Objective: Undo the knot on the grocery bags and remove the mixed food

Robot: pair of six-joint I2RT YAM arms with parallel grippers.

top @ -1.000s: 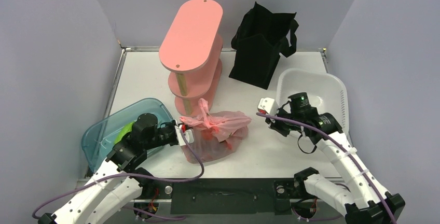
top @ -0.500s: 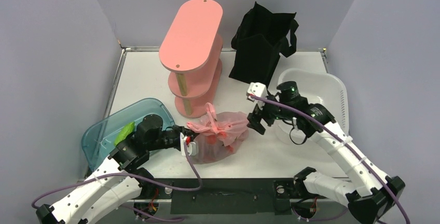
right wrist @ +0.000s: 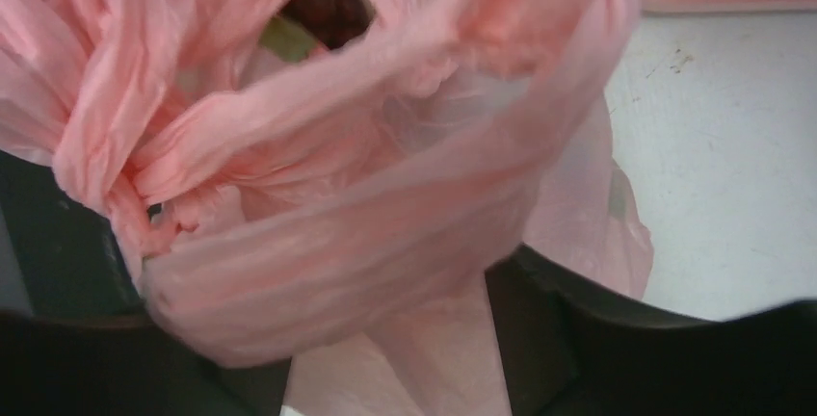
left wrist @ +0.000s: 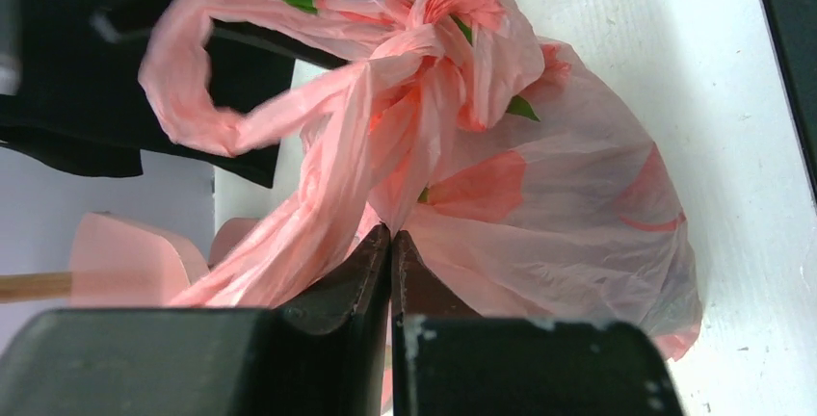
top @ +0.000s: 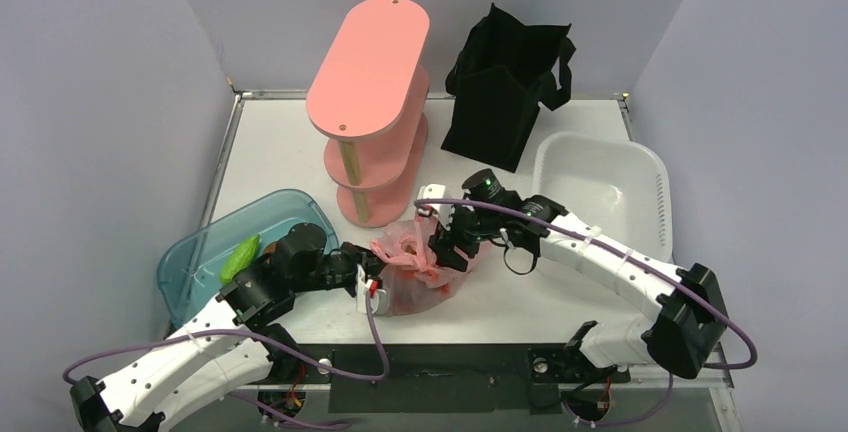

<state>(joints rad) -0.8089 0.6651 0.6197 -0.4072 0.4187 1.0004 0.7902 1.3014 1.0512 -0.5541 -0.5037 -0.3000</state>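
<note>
The thin pink plastic bag (top: 428,274) lies on the table in front of the pink stand, its handles tied in a knot (left wrist: 438,36). My left gripper (left wrist: 390,239) is shut on a fold of the bag's plastic just below the knot, at the bag's left side (top: 374,280). My right gripper (top: 441,250) is over the bag's top. Its jaws stand apart, and a band of the bag's twisted handle (right wrist: 337,243) runs between them. Through a gap in the bag's mouth I see dark red grapes (right wrist: 328,10) and a bit of green (right wrist: 285,40). The black tote (top: 507,87) stands at the back.
A pink three-tier stand (top: 370,82) rises just behind the bag. A teal tub (top: 200,270) at the left holds a small green cucumber (top: 240,257). A white basin (top: 640,177) sits at the right, behind my right arm.
My right arm has swung left from the white basin to the pink bag, and its jaws have opened around the handle. My left gripper has shifted slightly right, still pinching the bag.
</note>
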